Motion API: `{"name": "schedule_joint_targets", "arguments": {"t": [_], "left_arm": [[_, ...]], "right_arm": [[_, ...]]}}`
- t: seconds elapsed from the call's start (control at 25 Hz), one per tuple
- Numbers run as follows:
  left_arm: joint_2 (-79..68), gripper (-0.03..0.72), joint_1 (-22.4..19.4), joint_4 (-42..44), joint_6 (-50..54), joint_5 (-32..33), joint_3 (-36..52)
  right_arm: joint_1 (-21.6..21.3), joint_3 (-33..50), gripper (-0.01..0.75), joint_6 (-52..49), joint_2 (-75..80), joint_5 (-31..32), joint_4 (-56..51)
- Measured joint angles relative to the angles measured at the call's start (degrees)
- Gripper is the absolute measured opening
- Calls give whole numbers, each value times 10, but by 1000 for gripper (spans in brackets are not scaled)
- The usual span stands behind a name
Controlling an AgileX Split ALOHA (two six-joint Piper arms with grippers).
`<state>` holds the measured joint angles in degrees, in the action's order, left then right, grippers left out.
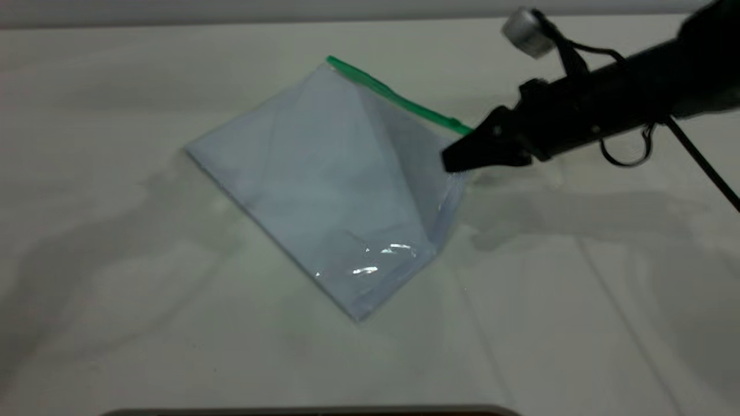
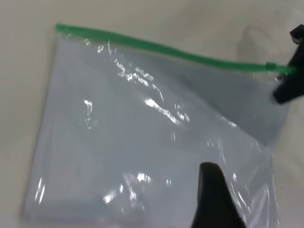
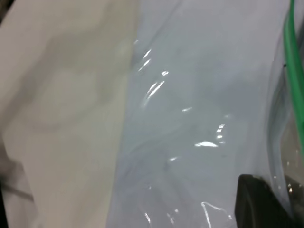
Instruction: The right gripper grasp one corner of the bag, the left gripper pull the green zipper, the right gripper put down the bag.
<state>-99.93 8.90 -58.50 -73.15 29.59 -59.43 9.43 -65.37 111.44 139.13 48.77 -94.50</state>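
Observation:
The clear bag point(image 1: 324, 190) with pale sheets inside lies slanted on the table, with one corner raised. The green zipper point(image 1: 399, 98) runs along its far edge. My right gripper point(image 1: 457, 157) is shut on the corner of the bag point(image 1: 465, 128) where the green strip ends, and holds it up. In the right wrist view the bag film point(image 3: 199, 118) passes between the jaws of the right gripper point(image 3: 280, 190), with the zipper point(image 3: 294, 71) beside them. My left gripper point(image 2: 211, 171) hovers over the bag point(image 2: 142, 142), apart from the zipper point(image 2: 166, 47) and its small slider tab point(image 2: 270, 65). The left gripper is out of the exterior view.
The white table point(image 1: 578, 300) lies all round the bag. The right arm's silver module point(image 1: 527, 32) and looped cable point(image 1: 627, 153) hang at the back right. A dark edge point(image 1: 312, 411) runs along the front.

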Motion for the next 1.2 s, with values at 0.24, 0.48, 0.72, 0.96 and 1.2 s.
{"name": "schedule_joint_targets", "arguments": {"t": [0.24,0.48,0.72,0.96,1.2], "left_arm": [[-107,518,40,0,-6,1,-103],[-177,518,74,0,-31,4,-166],[-231,518,92,0,-56,18,-202],[-277,518,119,0,-100,31,-236],[-294,518,141,-3,-137,31,-257]], "right_arm": [[29,-24,35,-27,-17,-23,39],[29,-87,35,-85,-17,-36,128],[29,-114,35,-121,-17,40,203],[32,-132,35,-123,-17,49,208],[36,-136,35,-123,-17,12,213]]}}
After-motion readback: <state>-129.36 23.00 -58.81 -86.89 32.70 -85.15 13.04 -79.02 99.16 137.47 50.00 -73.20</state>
